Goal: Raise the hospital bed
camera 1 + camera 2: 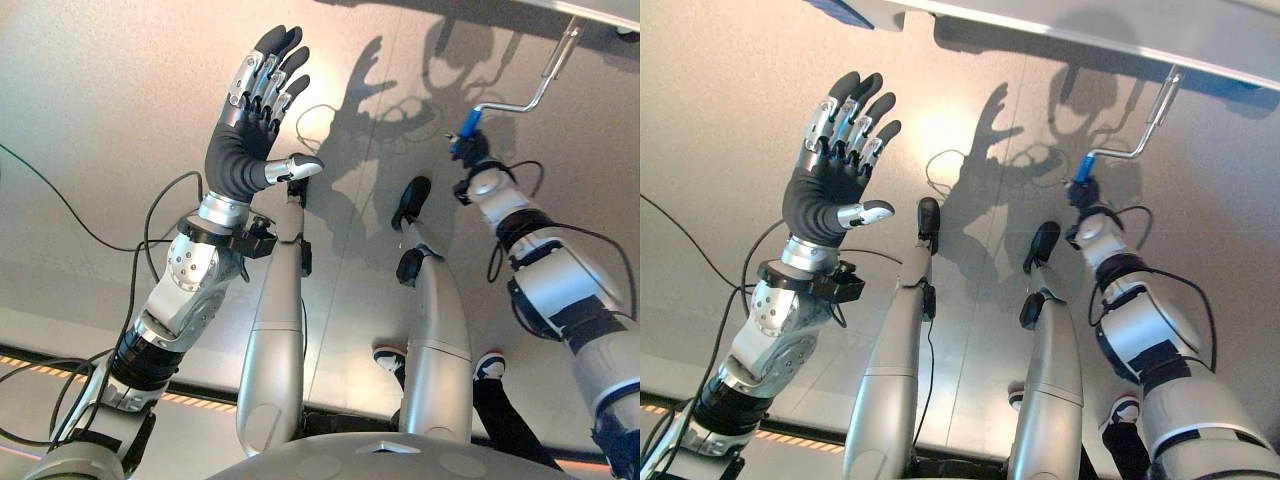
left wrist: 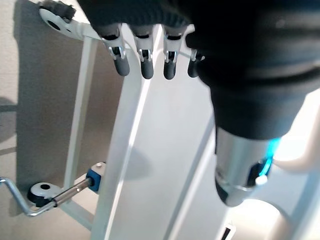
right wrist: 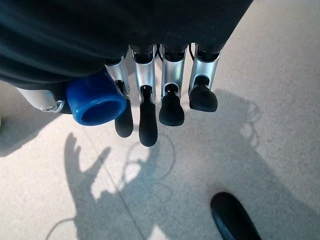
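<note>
The hospital bed's pale edge (image 1: 1090, 30) runs along the far side. A bent metal crank (image 1: 535, 95) hangs from it, ending in a blue handle (image 1: 466, 124). My right hand (image 1: 472, 160) is curled round that handle; the right wrist view has the handle's blue end (image 3: 95, 102) beside the fingers (image 3: 172, 107). My left hand (image 1: 245, 150) is held up on the left, open, with straight spread fingers and nothing in it. Past its fingers (image 2: 145, 65) lies the white bed frame (image 2: 150, 150), with a metal crank (image 2: 30, 200) on a blue collar (image 2: 95, 176).
A person's shoes (image 1: 488, 365) and dark trouser legs (image 1: 505, 420) stand close behind on the right. An orange-and-black strip (image 1: 40, 365) crosses the pale floor at the lower left.
</note>
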Controlling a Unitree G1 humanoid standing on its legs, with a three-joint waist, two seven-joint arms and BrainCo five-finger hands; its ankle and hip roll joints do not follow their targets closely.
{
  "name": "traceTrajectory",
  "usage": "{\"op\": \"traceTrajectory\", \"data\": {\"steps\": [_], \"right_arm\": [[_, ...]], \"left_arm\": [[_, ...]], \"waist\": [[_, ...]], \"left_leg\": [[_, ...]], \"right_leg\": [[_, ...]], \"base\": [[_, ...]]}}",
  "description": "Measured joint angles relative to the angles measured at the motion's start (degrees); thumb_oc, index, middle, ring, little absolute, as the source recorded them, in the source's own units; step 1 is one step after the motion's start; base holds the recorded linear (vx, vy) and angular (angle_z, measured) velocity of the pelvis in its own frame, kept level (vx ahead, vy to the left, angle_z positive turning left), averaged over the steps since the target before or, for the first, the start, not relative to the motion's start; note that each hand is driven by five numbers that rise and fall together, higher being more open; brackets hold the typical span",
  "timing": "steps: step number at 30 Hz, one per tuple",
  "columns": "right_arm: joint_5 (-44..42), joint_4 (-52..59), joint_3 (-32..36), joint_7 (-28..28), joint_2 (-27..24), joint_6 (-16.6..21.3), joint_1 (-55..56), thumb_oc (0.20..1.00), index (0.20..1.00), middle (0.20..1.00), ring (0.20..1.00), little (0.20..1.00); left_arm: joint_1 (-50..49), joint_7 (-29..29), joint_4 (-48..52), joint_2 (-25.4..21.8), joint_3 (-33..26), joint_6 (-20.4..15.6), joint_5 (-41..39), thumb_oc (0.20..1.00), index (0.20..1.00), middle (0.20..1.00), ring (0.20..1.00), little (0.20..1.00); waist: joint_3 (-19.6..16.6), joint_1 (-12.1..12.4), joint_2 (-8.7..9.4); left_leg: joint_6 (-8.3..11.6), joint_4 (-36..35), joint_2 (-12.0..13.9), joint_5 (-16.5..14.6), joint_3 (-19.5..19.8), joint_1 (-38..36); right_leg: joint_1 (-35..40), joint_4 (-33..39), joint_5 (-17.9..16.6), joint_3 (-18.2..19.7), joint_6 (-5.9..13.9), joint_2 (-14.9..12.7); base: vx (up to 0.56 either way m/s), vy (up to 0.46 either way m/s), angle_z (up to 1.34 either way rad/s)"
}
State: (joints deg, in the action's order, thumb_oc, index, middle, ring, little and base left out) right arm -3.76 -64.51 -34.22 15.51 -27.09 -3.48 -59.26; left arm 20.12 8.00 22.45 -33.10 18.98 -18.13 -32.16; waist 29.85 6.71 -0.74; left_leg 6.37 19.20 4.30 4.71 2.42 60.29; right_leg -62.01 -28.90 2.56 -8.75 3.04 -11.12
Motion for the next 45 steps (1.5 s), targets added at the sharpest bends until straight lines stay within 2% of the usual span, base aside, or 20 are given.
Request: {"op": "traceTrajectory", "data": {"steps": [4, 8, 10, 11, 12, 15, 16, 17, 19, 21, 29, 31, 35, 39, 40, 43, 45], "right_arm": [[0.6, 6.3, -0.8, -0.2, -0.2, 0.3, 1.5, 0.2, 0.2, 0.2, 0.2, 0.2], [0.0, 17.2, -0.6, -0.4, -1.2, 1.2, 5.3, 0.2, 0.2, 0.2, 0.2, 0.2], [-3.5, 28.0, 1.3, -0.2, -3.8, 3.1, 10.8, 0.2, 0.2, 0.2, 0.2, 0.2], [-4.3, 29.9, 1.8, -0.1, -4.0, 3.6, 12.0, 0.2, 0.2, 0.2, 0.2, 0.2], [-6.7, 39.1, 4.9, 0.0, -6.1, 4.1, 17.0, 0.2, 0.2, 0.2, 0.2, 0.2], [-9.0, 50.5, 11.7, 1.2, -6.5, 9.3, 26.5, 0.2, 0.2, 0.2, 0.2, 0.2], [-10.1, 53.3, 13.7, 1.7, -5.6, 11.1, 30.0, 0.2, 0.2, 0.2, 0.2, 0.2], [-10.4, 55.1, 15.5, 1.5, -4.6, 11.8, 31.4, 0.2, 0.2, 0.2, 0.2, 0.2], [-12.0, 57.4, 19.1, 2.4, -1.0, 15.7, 36.5, 0.2, 0.2, 0.2, 0.2, 0.2], [-13.7, 58.8, 21.8, 2.6, 0.6, 18.2, 38.6, 0.2, 0.2, 0.2, 0.2, 0.2], [-19.2, 56.9, 29.8, 3.8, 6.5, 24.4, 39.6, 0.2, 0.2, 0.2, 0.2, 0.2], [-19.7, 55.1, 29.8, 3.8, 6.4, 24.7, 38.8, 0.2, 0.2, 0.2, 0.2, 0.2], [-19.9, 50.0, 29.8, 4.9, 5.9, 26.4, 37.4, 0.2, 0.2, 0.2, 0.2, 0.2], [-19.9, 38.2, 30.3, 8.4, 3.3, 27.7, 32.9, 0.2, 0.2, 0.2, 0.2, 0.2], [-20.4, 26.9, 30.6, 9.4, 0.9, 27.8, 27.6, 0.2, 0.2, 0.2, 0.2, 0.2], [-22.0, 15.0, 31.1, 9.2, -1.0, 26.3, 21.6, 0.2, 0.2, 0.2, 0.2, 0.2], [-26.6, 6.0, 30.0, 7.7, -1.3, 24.1, 17.1, 0.2, 0.2, 0.2, 0.2, 0.2]], "left_arm": [[-0.9, 0.3, 0.0, -0.3, -0.4, -0.2, 0.0, 1.0, 1.0, 1.0, 1.0, 1.0], [-2.1, 0.6, 0.2, -0.9, -0.4, -1.3, 0.0, 1.0, 1.0, 1.0, 1.0, 1.0], [-1.9, 1.2, 0.2, -1.2, -0.2, -1.5, 0.1, 1.0, 1.0, 1.0, 1.0, 1.0], [-1.9, 1.3, 0.2, -1.3, -0.2, -1.5, 0.1, 1.0, 1.0, 1.0, 1.0, 1.0], [-1.5, 1.8, 0.6, -1.8, 0.0, -1.6, 0.6, 1.0, 1.0, 1.0, 1.0, 1.0], [-2.2, 2.5, 0.8, -2.8, -0.1, -1.9, 2.1, 1.0, 1.0, 1.0, 1.0, 1.0], [-2.7, 2.7, 1.0, -3.6, -0.3, -2.2, 2.1, 1.0, 1.0, 1.0, 1.0, 1.0], [-3.0, 2.7, 1.2, -4.2, -0.3, -2.2, 2.1, 1.0, 1.0, 1.0, 1.0, 1.0], [-5.9, 2.5, 1.5, -4.6, -1.5, -2.4, 2.1, 1.0, 1.0, 1.0, 1.0, 1.0], [-7.5, 1.8, 2.7, -4.7, -2.3, -2.6, 2.1, 1.0, 1.0, 1.0, 1.0, 1.0], [-9.9, -1.0, 3.8, -3.1, -4.8, -2.7, 1.4, 1.0, 1.0, 1.0, 1.0, 1.0], [-9.9, -1.3, 3.9, -3.1, -4.7, -2.6, 1.4, 1.0, 1.0, 1.0, 1.0, 1.0], [-10.0, -1.4, 3.9, -3.4, -4.9, -2.6, 1.4, 1.0, 1.0, 1.0, 1.0, 1.0], [-10.0, -1.4, 3.9, -3.5, -4.5, -2.6, 1.3, 1.0, 1.0, 1.0, 1.0, 1.0], [-10.0, -1.4, 3.9, -3.9, -4.2, -2.5, 1.1, 1.0, 1.0, 1.0, 1.0, 1.0], [-9.7, -1.3, 3.9, -5.0, -3.3, -2.5, 0.9, 1.0, 1.0, 1.0, 1.0, 1.0], [-8.7, -1.4, 4.0, -6.6, -0.9, -2.4, 0.9, 1.0, 1.0, 1.0, 1.0, 1.0]], "waist": [[-0.1, -0.4, -0.15], [-0.2, -1.4, -0.36], [-0.2, -1.4, -0.51], [-0.2, -1.4, -0.53], [-0.1, -1.3, -0.68], [0.1, -1.7, -1.11], [0.1, -3.0, -1.07], [0.1, -2.7, -1.08], [0.3, -4.2, -0.94], [0.3, -4.6, -0.93], [0.5, -7.1, -0.47], [0.7, -7.6, 1.01], [0.9, -7.6, 2.17], [0.8, -7.6, 2.73], [0.8, -7.5, 2.9], [0.8, -7.0, 2.98], [0.8, -5.9, 2.99]], "left_leg": [[0.49, -0.1, 0.7, -0.3, -0.6, -0.7], [0.87, -0.3, 1.6, -0.1, -1.0, -1.1], [1.08, -0.7, 1.8, -0.1, -1.2, -0.9], [1.07, -0.7, 1.8, -0.1, -1.2, -0.9], [1.09, -0.9, 1.7, -0.1, -1.5, -0.4], [1.05, -0.9, 1.4, -0.1, -1.7, -0.3], [0.96, -0.9, 1.3, -0.2, -1.8, -0.5], [0.91, -0.9, 1.3, -0.3, -1.8, -0.6], [0.7, -0.4, 1.0, -0.5, -2.2, -1.7], [0.47, -0.4, 0.9, -0.5, -2.5, -2.0], [-1.25, -1.1, 0.2, -0.8, -4.3, -4.0], [-1.61, -1.4, 0.2, -0.9, -5.3, -4.8], [-1.94, -2.4, 0.2, -0.7, -5.5, -5.7], [-2.35, -3.5, 0.0, -0.4, -5.7, -6.7], [-2.49, -3.8, 0.0, -0.3, -5.8, -6.9], [-2.66, -4.0, -0.1, -0.1, -5.7, -7.1], [-2.7, -4.1, -0.3, 0.0, -5.7, -7.8]], "right_leg": [[-0.2, -0.7, 0.4, -0.2, -0.33, 0.2], [-0.3, -0.7, 0.1, -0.1, -1.17, 1.0], [-0.8, -0.8, 0.2, 0.1, -1.37, 1.1], [-1.0, -0.8, 0.2, 0.2, -1.39, 1.1], [-1.7, -0.9, 0.2, 0.4, -1.36, 1.1], [-2.0, -1.0, 0.2, 0.7, -1.22, 0.8], [-1.9, -1.0, 0.2, 0.7, -1.17, 0.9], [-1.7, -1.0, 0.3, 0.8, -1.03, 0.9], [-0.7, -1.1, 0.3, 1.3, -0.77, 0.7], [-0.4, -0.6, -0.2, 1.9, -0.4, 0.8], [2.5, 4.0, -2.9, 3.5, 1.27, 0.5], [3.5, 6.0, -4.2, 4.0, 1.63, 0.7], [5.0, 8.3, -5.2, 4.2, 1.94, 0.7], [6.6, 10.8, -6.4, 4.1, 2.28, 0.7], [7.1, 11.7, -6.9, 4.0, 2.39, 0.6], [7.7, 12.5, -7.3, 3.7, 2.47, 0.5], [8.5, 12.8, -7.4, 3.7, 2.58, 0.3]], "base": [[0.0, 0.032, -0.1], [-0.01, 0.042, -0.08], [0.0, 0.026, -0.04], [0.0, 0.0, 0.0], [0.0, 0.0, 0.0], [0.0, 0.0, 0.0], [0.05, 0.008, 0.01], [0.0, 0.0, 0.0], [-0.03, 0.006, 0.0], [0.0, 0.003, -0.05], [0.0, -0.006, -0.06], [0.0, -0.035, -0.13], [0.0, -0.035, -0.05], [0.0, -0.008, 0.0], [0.0, -0.03, 0.0], [0.0, -0.011, 0.0], [0.0, -0.031, 0.02]]}}
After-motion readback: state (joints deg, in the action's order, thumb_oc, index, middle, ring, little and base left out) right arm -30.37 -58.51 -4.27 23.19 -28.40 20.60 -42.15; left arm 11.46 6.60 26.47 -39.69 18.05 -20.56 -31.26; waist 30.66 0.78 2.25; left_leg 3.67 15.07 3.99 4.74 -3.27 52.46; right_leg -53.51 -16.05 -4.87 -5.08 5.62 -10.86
